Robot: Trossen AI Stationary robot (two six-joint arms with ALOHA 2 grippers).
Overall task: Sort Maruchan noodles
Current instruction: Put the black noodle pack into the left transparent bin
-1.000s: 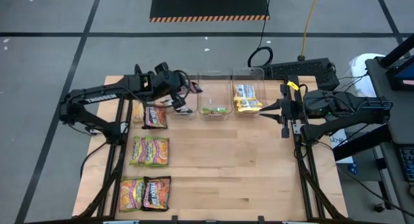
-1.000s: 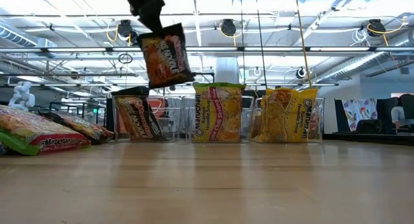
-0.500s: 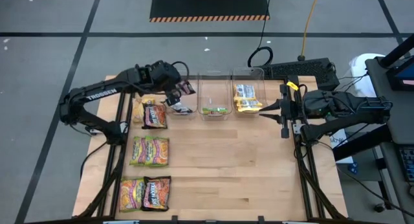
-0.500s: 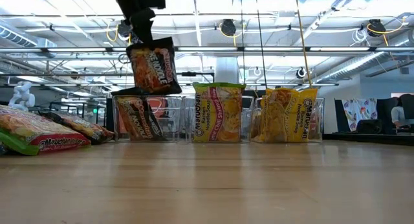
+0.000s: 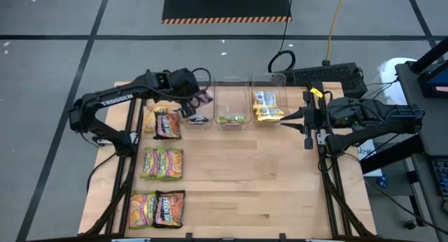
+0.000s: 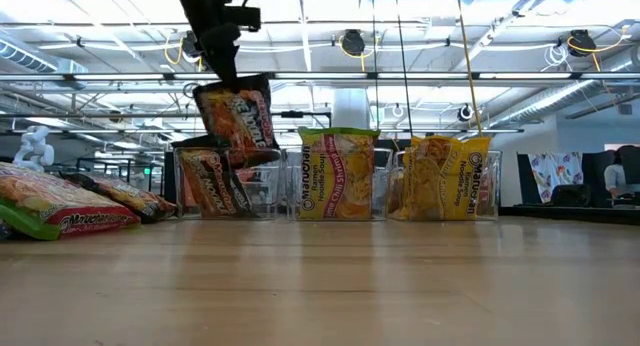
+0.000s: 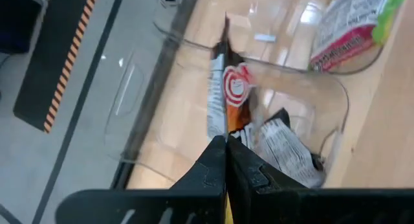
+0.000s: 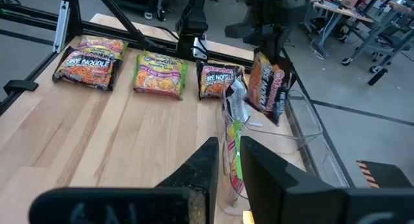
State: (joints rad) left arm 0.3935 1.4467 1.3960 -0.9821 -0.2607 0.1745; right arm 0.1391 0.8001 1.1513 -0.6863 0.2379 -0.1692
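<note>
High view: left gripper (image 5: 190, 95) clamped shut on black packet (image 5: 201, 97) over leftmost clear bin (image 5: 198, 116), far left of table.

Low view: packet (image 6: 238, 119) hung upright, long axis near vertical, slightly tilted.

Right gripper (image 5: 302, 121) waited right of yellow-packet bin (image 5: 268, 105), jaws partly apart, empty.

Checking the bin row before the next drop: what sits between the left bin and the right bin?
The middle clear bin, holding a green packet. The high view shows it between the left bin and right bin.
</note>
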